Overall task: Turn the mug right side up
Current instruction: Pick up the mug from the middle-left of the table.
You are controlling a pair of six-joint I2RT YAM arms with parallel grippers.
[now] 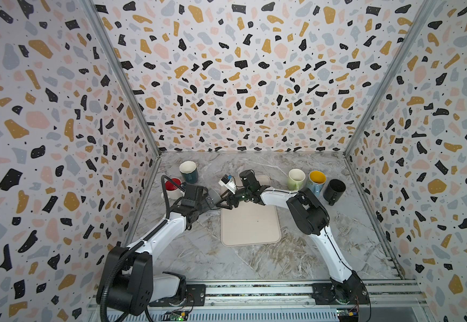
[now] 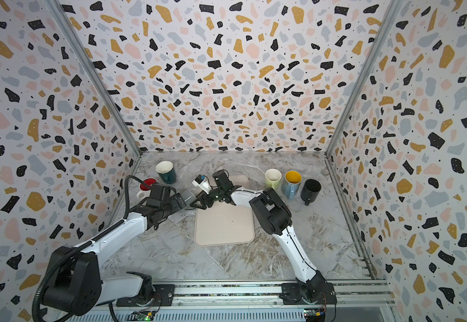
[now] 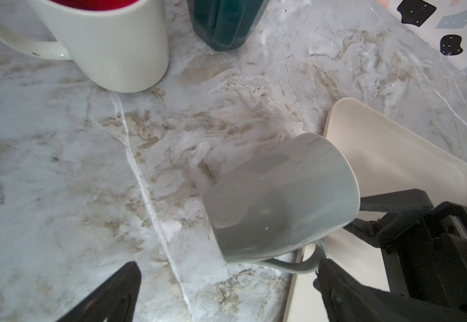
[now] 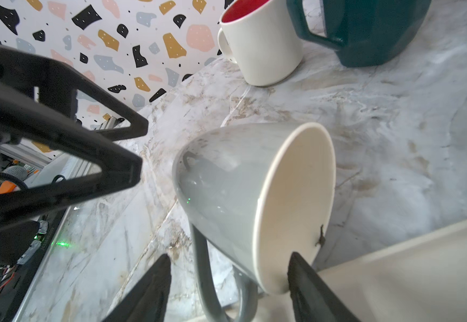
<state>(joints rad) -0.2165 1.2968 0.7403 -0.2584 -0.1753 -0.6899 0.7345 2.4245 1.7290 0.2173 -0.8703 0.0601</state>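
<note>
While both arms meet over it, a grey mug [image 4: 226, 181] lies tipped on its side on the marble table [image 3: 59, 167], just beside the edge of a beige tray [image 3: 394, 156], its cream mouth turned toward the tray. The right gripper [image 4: 229, 256], fingers partly spread, straddles the mug's lower rim and handle. One finger touches the rim; the other stands clear of the handle. The left gripper [image 3: 228, 263] hangs spread wide beside the mug's body. Nearby, a white mug with a red inside [image 3: 115, 50] and a dark green mug [image 3: 224, 25] stand upright.
</note>
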